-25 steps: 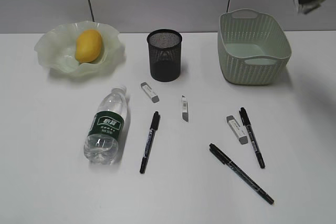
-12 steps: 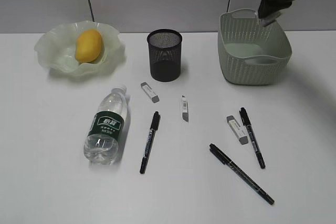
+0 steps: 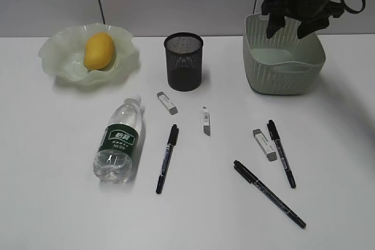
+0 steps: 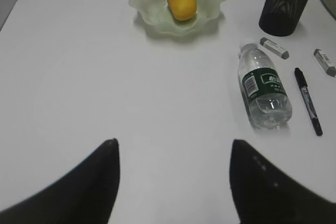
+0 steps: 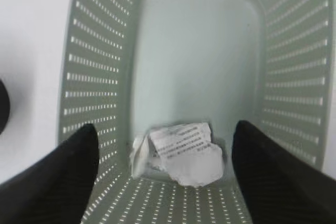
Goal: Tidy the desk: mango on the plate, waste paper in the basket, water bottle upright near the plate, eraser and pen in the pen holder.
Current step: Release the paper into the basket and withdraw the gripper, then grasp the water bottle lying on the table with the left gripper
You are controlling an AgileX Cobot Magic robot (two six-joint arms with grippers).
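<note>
Right wrist view shows our right gripper (image 5: 164, 177), which swung in over the basket (image 5: 100, 77) during the last second, now spread apart with the waste paper (image 5: 178, 153) lying inside (mango (image 3: 98, 50) already on the plate (image 3: 61, 57)), so that step looks done.

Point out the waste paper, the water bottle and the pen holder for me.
waste paper (image 5: 181, 150): right wrist view, printed face.
water bottle (image 3: 119, 140): exterior view, green label.
pen holder (image 3: 184, 68): exterior view, mesh side wall.

Exterior camera looks down from the desk's (image 3: 53, 203) front edge; wrist cameras look down near left edge and far-right corner.
</note>
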